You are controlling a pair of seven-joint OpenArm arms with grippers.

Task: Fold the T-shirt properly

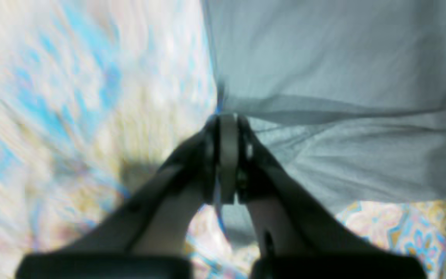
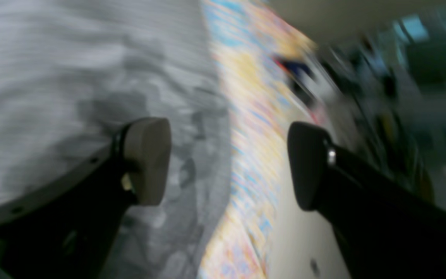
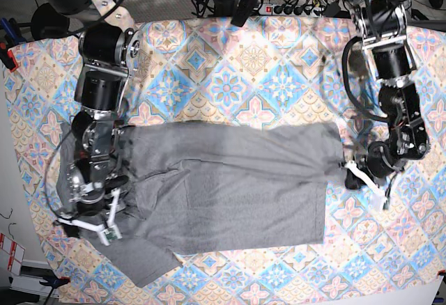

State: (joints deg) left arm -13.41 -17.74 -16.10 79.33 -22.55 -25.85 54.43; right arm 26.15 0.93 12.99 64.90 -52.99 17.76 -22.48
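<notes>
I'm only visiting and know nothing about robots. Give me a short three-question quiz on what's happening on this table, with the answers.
1. True or false: the left gripper is shut on the T-shirt's edge.
2. The right gripper is: A) open, B) clamped on the shirt, C) out of sight.
3. Fill in: the shirt lies on a patterned ____.

Key: 1 true; 2 A; 3 tablecloth.
</notes>
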